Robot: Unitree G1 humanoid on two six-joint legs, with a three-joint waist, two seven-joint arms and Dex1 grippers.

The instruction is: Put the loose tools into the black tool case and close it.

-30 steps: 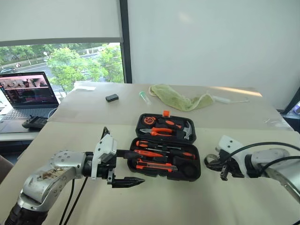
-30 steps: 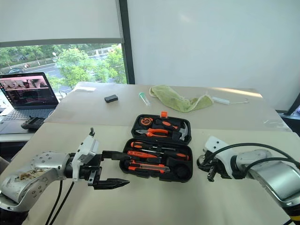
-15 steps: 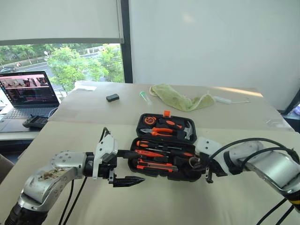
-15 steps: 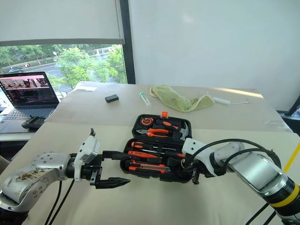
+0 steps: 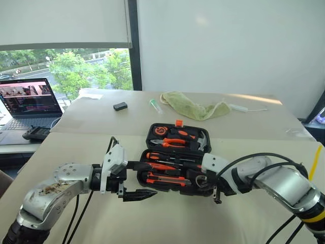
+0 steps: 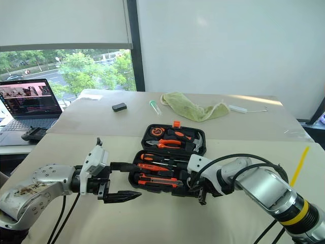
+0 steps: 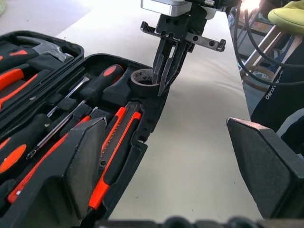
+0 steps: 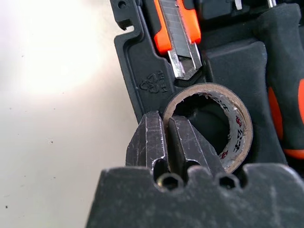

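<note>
The black tool case (image 7: 144,135) lies open on the near table. Its lower half holds two long screwdrivers (image 5: 167,166) and the utility knife (image 5: 170,178). My right gripper (image 8: 164,121) reaches down at the case's front right corner, shut on the wall of the grey tape ring (image 8: 237,128). The ring sits in the round slot beside the knife's tip. My left gripper (image 5: 147,179) hovers open at the case's front left corner, holding nothing.
Pliers (image 5: 175,143), a hammer (image 5: 200,141) and a round tape measure (image 5: 161,130) sit in the lid. On the far table lie a small black box (image 5: 120,106), a green cloth (image 5: 195,109) and a small tube (image 5: 156,105). A laptop (image 5: 28,101) stands at the left.
My right gripper moved left and down from beside the case to its front right corner, carrying the tape ring into the round slot. The left arm stayed put.
</note>
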